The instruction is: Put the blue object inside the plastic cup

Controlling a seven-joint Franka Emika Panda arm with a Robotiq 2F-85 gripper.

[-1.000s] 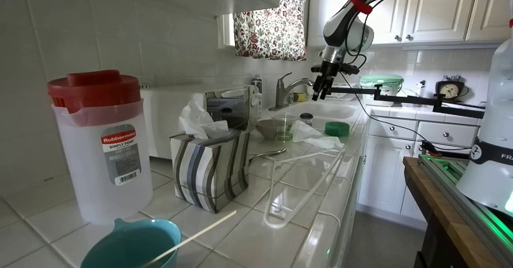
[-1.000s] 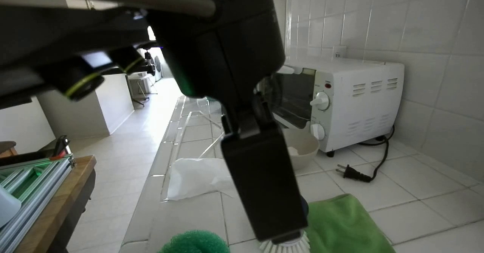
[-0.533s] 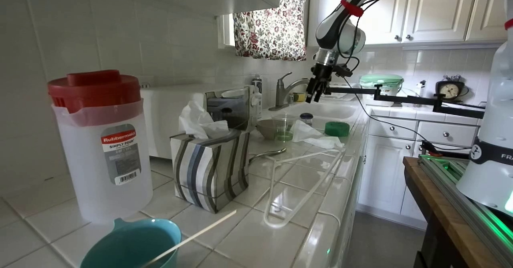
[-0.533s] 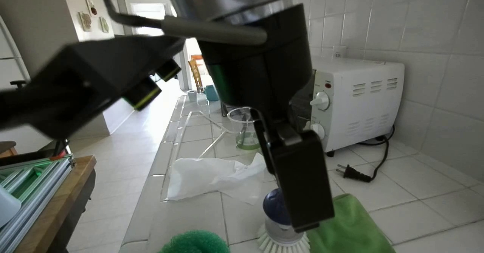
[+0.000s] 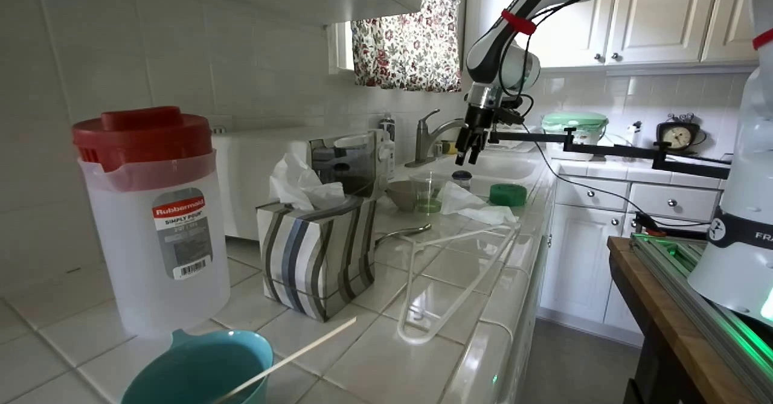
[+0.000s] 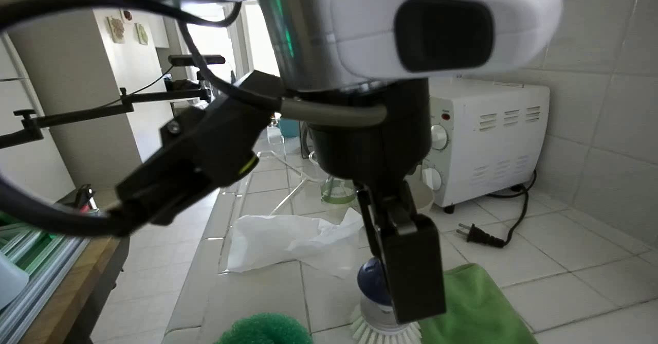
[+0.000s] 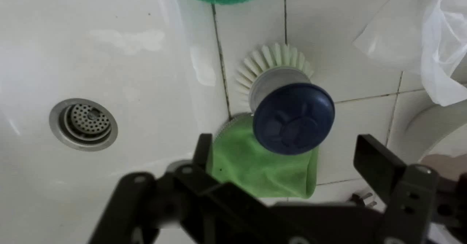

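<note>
Blue-knobbed, clear-bodied scrub brush with white bristles (image 7: pixel 290 107) stands bristles-down, long axis roughly vertical, just below the jaws, laterally between them, offset toward wrist-view top. Black two-finger gripper (image 7: pixel 284 151): jaws spread wide, holding nothing. Likely nudge, then descend. Clear colourless plastic tumbler (image 5: pixel 427 192) well apart from jaws; green at its bottom, can't tell if contents.
</note>
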